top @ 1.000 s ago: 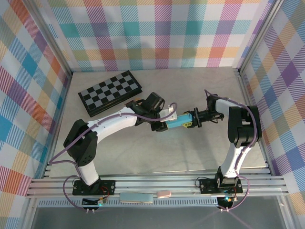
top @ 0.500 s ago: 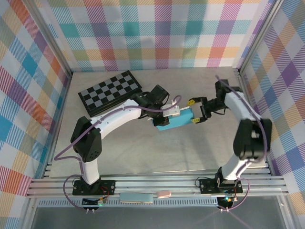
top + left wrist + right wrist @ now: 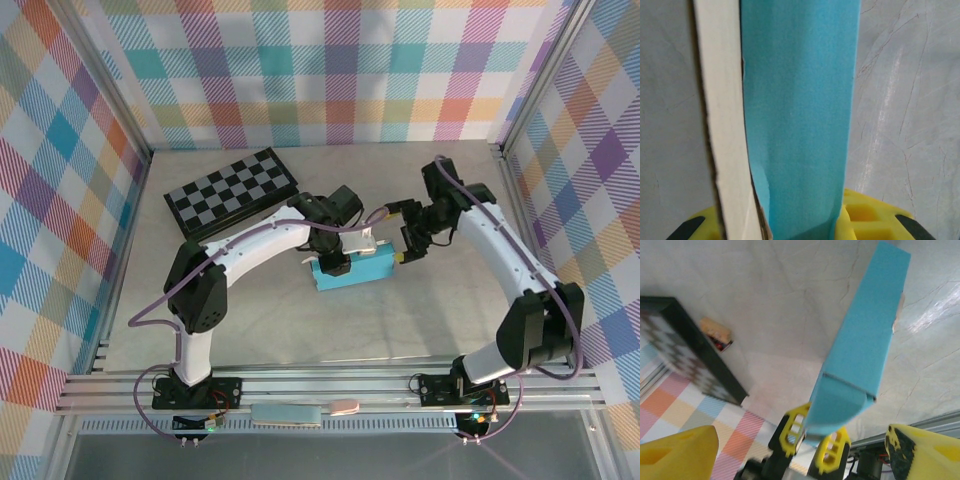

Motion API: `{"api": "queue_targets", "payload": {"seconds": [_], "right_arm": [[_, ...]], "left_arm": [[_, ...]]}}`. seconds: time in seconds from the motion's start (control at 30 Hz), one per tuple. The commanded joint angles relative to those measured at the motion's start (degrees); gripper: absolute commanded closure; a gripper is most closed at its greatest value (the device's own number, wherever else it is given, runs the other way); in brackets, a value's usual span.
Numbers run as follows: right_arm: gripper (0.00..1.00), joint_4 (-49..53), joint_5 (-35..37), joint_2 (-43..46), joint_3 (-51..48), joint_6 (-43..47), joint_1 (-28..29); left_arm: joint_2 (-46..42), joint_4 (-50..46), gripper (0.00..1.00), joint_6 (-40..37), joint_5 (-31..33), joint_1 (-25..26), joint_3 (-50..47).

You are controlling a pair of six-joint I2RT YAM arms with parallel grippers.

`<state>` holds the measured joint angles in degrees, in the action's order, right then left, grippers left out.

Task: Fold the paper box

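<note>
Bright, even light from above fills the overhead view, and the arms cast only soft, short shadows on the grey marbled worktop (image 3: 300, 320). In the right wrist view a pale sheen streaks the worktop, while the black-and-grey checkerboard (image 3: 685, 355) and the near yellow fingertips (image 3: 675, 455) blur. The turquoise-blue card paper box (image 3: 800, 100) sits close and slightly soft in the left wrist view.

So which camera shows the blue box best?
The right wrist view: the paper box shows full length, one end pinched by the left gripper. The top view shows it small, partly hidden by that gripper. The left wrist view crops it to one blue face and a pale edge.
</note>
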<state>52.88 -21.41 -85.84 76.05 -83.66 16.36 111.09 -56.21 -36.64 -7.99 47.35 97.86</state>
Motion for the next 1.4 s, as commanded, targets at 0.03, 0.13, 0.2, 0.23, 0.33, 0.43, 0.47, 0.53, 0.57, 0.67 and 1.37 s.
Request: {"api": "queue_targets", "payload": {"seconds": [0.03,0.13,0.2,0.23,0.33,0.43,0.47,0.53,0.57,0.67,1.37], "right_arm": [[0.17,-2.4,2.2,-0.7,-2.2,-3.7,0.9],[0.17,-0.8,2.5,-0.8,-1.9,-2.7,1.0],[0.18,0.1,2.8,-0.4,-2.5,-2.0,1.0],[0.18,0.3,3.4,0.3,-3.5,-1.7,1.0],[0.23,-4.0,4.8,2.6,-8.2,0.2,1.0],[0.32,-10.6,5.4,5.4,-13.4,1.9,1.4],[0.33,-12.3,6.7,6.8,-14.6,2.6,1.6],[0.33,-16.6,8.4,10.0,-17.4,3.4,1.6],[0.31,-17.4,9.2,11.4,-18.2,3.3,1.4],[0.30,-19.3,9.6,13.3,-18.5,4.2,0.8],[0.52,-24.4,6.5,16.0,-20.4,-0.1,-1.6]], "left_arm": [[1.8,-3.4,0.79,1.3,2.5,1.3,0.2],[2.4,-3.4,0.79,1.6,3.5,1.8,0.9],[2.9,-3.5,0.79,1.9,3.9,2.0,1.6],[3.2,-3.6,0.80,2.1,4.0,2.0,2.0],[3.8,-3.7,0.79,2.7,4.2,2.2,2.7],[4.2,-4.0,0.79,3.2,4.2,2.2,2.8],[4.3,-3.9,0.79,3.3,4.1,2.3,2.8],[4.4,-4.0,0.80,3.4,4.1,2.2,2.7],[4.5,-4.0,0.80,3.6,4.3,2.3,2.7],[4.4,-3.9,0.80,3.9,4.5,2.2,2.6],[4.3,-3.9,0.80,4.2,5.1,2.3,2.7]]}}
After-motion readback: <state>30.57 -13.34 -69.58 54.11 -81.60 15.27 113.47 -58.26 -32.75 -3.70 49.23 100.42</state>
